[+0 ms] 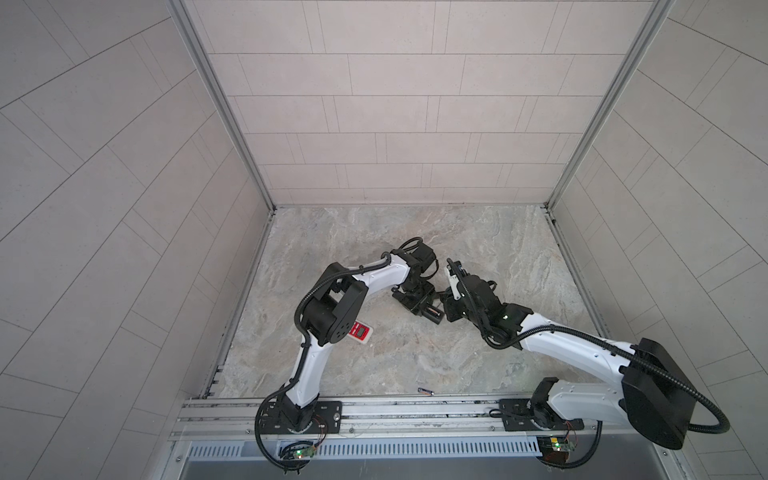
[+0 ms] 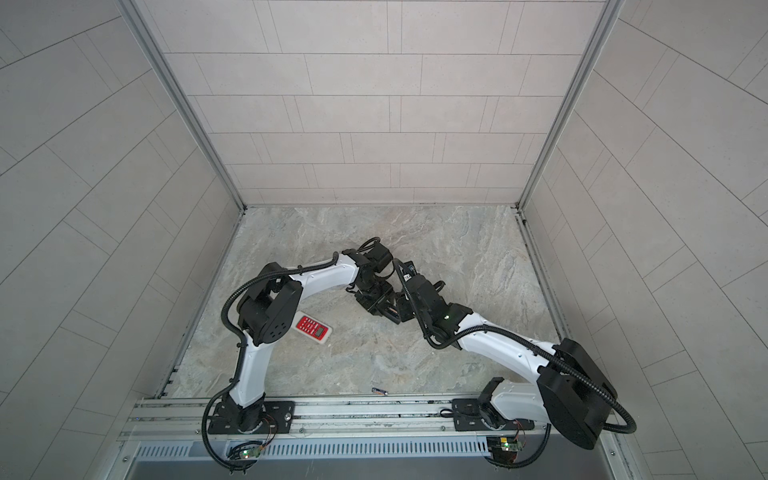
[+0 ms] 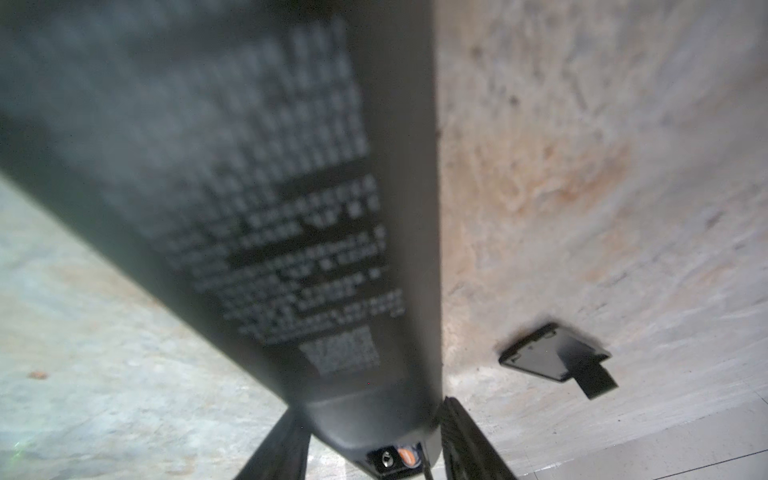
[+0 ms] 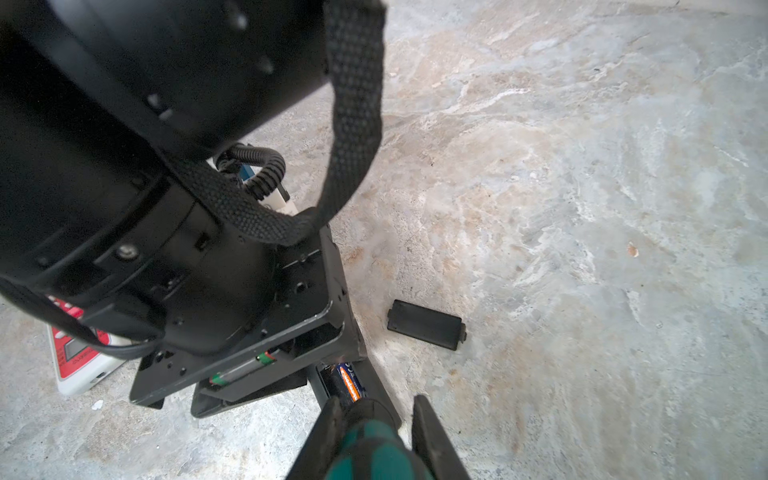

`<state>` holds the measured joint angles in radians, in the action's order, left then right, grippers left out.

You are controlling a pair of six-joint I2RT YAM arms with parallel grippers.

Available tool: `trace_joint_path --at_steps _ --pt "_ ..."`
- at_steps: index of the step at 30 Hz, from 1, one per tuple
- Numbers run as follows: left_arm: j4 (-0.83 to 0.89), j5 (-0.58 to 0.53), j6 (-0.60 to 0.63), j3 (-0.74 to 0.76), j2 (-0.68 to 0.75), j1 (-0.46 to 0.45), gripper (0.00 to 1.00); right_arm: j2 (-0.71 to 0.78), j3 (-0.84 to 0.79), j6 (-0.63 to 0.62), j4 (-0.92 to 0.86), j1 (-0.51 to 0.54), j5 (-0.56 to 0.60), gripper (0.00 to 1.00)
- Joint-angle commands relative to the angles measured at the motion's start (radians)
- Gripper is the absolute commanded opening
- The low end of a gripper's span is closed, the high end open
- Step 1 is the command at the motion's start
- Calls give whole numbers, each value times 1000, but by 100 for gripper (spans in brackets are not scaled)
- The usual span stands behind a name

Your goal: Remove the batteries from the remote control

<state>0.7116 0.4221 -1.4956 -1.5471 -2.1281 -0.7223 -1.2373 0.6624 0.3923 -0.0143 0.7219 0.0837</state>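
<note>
Inside my left claw [image 3: 370, 419] sits the black remote [image 3: 249, 187], flanked for bracing. Clamped? Yes. My right claw [image 4: 376, 405] grips the green-handled screwdriver [image 4: 370, 449] to lever out the battery [image 4: 348, 380] just ahead.

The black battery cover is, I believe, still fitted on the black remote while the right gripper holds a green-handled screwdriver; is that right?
Not quite: the black battery cover is off. The left wrist view shows it lying on the table, apart from the black remote. The right gripper does hold the green-handled screwdriver.
</note>
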Motion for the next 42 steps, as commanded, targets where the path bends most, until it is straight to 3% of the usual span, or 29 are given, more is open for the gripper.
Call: trace_joint_path --at_steps 1,29,30,42 --pt "19 -14 -9 -18 -33 -5 48 18 -10 -16 34 9 37 0" --pt "14 -3 -9 -24 -45 -3 45 -37 -71 7 60 58 80 0" --pt "9 1 -9 -21 -45 -3 41 -49 -75 13 65 64 84 0" --pt "-1 10 -11 -19 -48 1 41 -74 -50 150 -8 39 87 0"
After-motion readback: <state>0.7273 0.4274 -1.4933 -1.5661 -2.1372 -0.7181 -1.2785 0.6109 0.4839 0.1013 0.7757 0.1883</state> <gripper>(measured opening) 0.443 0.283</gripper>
